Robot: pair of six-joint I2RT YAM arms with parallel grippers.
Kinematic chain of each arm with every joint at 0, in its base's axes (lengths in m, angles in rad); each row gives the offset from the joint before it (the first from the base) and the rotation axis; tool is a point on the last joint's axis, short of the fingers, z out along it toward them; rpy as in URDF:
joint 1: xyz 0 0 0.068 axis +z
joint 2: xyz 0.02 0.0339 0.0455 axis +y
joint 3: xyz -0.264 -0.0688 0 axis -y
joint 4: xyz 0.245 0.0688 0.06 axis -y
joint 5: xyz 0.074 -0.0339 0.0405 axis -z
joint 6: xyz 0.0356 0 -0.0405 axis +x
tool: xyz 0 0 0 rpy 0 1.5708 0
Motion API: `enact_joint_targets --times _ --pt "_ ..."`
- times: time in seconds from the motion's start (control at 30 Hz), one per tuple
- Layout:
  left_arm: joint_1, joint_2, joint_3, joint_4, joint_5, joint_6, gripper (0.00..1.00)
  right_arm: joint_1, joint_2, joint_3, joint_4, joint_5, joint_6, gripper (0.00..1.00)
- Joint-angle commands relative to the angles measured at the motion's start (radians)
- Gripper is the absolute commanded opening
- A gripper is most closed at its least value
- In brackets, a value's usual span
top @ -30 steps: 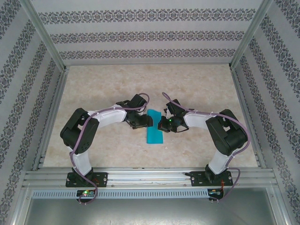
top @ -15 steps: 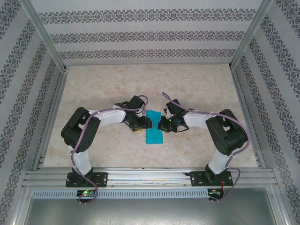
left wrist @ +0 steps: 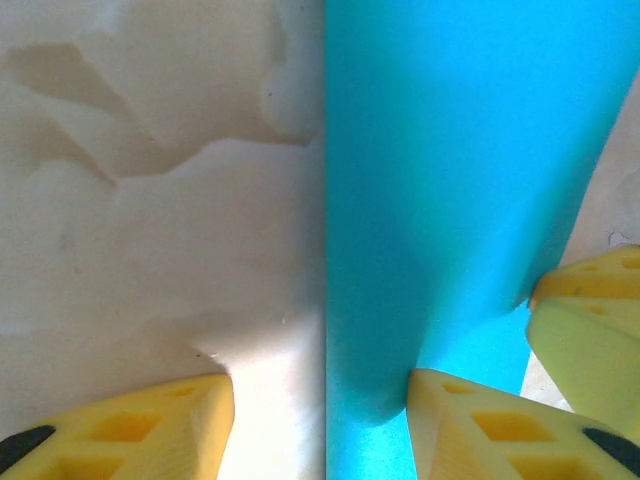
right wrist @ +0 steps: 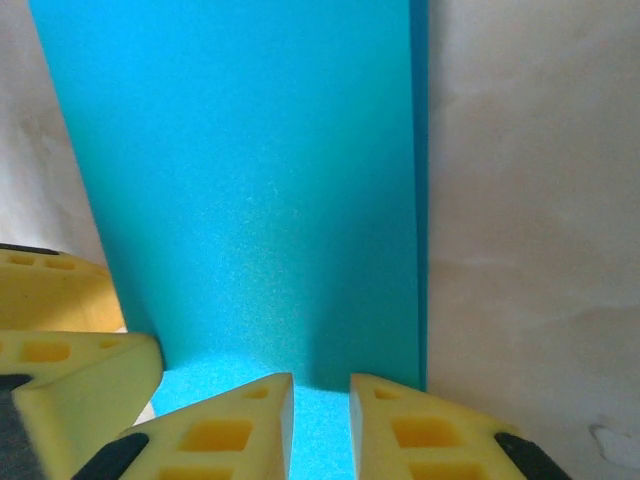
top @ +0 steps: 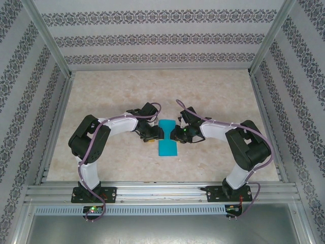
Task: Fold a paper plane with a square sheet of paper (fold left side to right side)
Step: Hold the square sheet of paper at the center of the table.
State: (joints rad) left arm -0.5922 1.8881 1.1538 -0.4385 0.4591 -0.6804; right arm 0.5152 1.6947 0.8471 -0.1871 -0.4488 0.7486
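The square sheet of paper lies on the table folded into a narrow teal-blue strip, between the two grippers. My left gripper is low at its left edge and open. In the left wrist view the left gripper has one finger over bare table and the other over the paper. My right gripper is at the strip's right side. In the right wrist view the right gripper stands a narrow gap open above the paper, near its right edge, holding nothing.
The pale table is walled on three sides by patterned panels, with metal rails along the near edge. One yellow finger of the right gripper shows at the right of the left wrist view, close to the left one.
The right gripper's jaws have parted from shut to a narrow gap. The left gripper has drawn back slightly to the left and narrowed a little, uncovering more of the strip's upper part.
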Motion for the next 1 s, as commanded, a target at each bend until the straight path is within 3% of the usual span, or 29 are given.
enact_joint_targets --times 0.0,0.53,0.97 --pt "-0.029 0.104 -0.016 0.038 0.022 0.025 0.51 0.004 -0.049 0.008 -0.024 0.031 -0.015 0.25" --pt "-0.032 0.111 -0.013 0.020 0.001 0.035 0.51 -0.025 -0.105 -0.020 -0.048 0.048 -0.029 0.27" --pt "-0.032 0.118 -0.014 0.016 -0.006 0.030 0.51 0.012 -0.004 0.015 -0.020 0.016 -0.024 0.15"
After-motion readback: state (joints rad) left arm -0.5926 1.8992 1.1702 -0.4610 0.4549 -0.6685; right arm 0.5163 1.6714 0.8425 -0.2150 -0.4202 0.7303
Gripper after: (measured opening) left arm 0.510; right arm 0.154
